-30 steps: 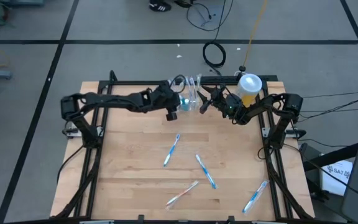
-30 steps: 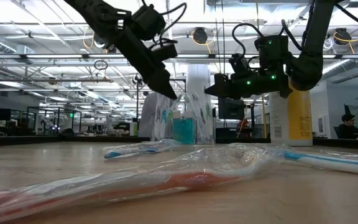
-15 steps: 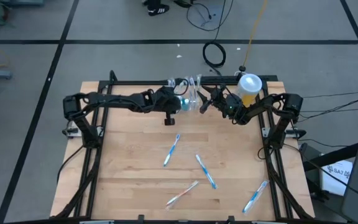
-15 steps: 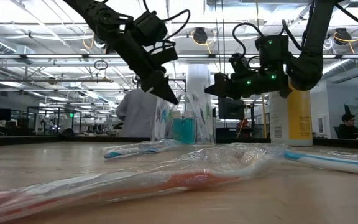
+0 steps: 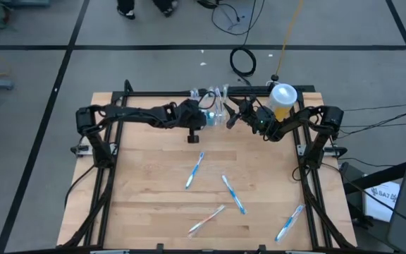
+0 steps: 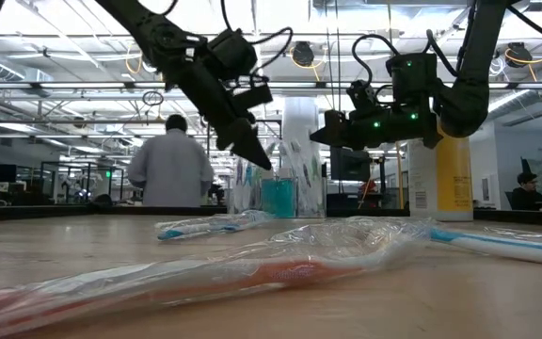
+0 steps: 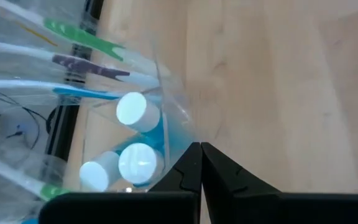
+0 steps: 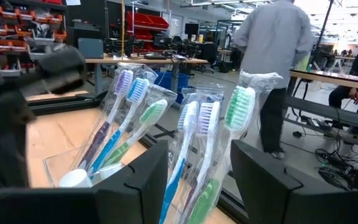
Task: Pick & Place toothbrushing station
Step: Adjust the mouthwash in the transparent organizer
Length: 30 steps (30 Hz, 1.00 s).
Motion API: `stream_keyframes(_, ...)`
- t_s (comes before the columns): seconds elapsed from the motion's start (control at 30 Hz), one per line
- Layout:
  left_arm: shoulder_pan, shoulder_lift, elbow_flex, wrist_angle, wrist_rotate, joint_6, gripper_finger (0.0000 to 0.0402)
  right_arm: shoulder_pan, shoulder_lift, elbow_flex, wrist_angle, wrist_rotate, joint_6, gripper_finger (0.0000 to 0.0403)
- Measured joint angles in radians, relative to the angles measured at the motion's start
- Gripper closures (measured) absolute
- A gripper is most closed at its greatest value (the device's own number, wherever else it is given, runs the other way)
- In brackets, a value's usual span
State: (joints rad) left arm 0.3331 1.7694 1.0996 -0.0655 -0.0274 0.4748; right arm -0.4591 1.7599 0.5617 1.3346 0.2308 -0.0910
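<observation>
Workshop benches and a standing person (image 6: pixel 170 162) filled the background beyond the wooden desk (image 5: pixel 154 212), which carried several loose wrapped toothbrushes (image 5: pixel 194 169).

The toothbrushing station (image 5: pixel 216 107), a clear plastic holder packed with wrapped brushes, stood at the far desk edge between the two arms, beside a yellow canister (image 5: pixel 282 99).

The left gripper (image 7: pixel 200 163) had its jaws pressed together, tips touching, with nothing between them; the holder's clear wall sat directly ahead of and beside the jaw tips, not in contact with them. The right gripper (image 8: pixel 199 180) had its jaws spread, and the brush heads rose just ahead of the gap between them.

Handling judgement: the holder appeared light, thin-walled and slippery, and top-heavy from its tall contents. A low grip across the rigid wall or rim, with moderate force, would likely limit tipping and cracking.
</observation>
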Motion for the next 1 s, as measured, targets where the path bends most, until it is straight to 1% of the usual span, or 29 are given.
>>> stream_keyframes(0.17,0.002,0.027,0.004,0.024,-0.084,0.013,0.0399,0.000,0.000,0.000,0.000,0.000,-0.001,0.0236)
stream_keyframes(0.23,0.005,0.027,0.005,0.029,-0.100,0.013,0.0397,0.000,0.000,0.000,0.000,0.000,-0.001,0.0236)
stream_keyframes(0.57,0.054,0.023,0.005,0.050,-0.103,-0.059,0.0396,0.000,0.000,0.000,0.000,0.000,-0.007,0.0236)
stream_keyframes(0.67,0.067,0.023,0.005,0.050,-0.066,-0.065,0.0399,0.000,0.000,0.000,0.000,0.000,-0.007,0.0236)
stream_keyframes(0.73,0.068,0.023,0.005,0.049,-0.052,-0.066,0.0397,0.000,0.000,0.000,0.000,0.000,-0.007,0.0236)
stream_keyframes(1.0,0.063,0.023,0.005,0.069,-0.053,-0.073,0.0396,0.000,0.000,0.000,0.000,0.000,-0.007,0.0236)
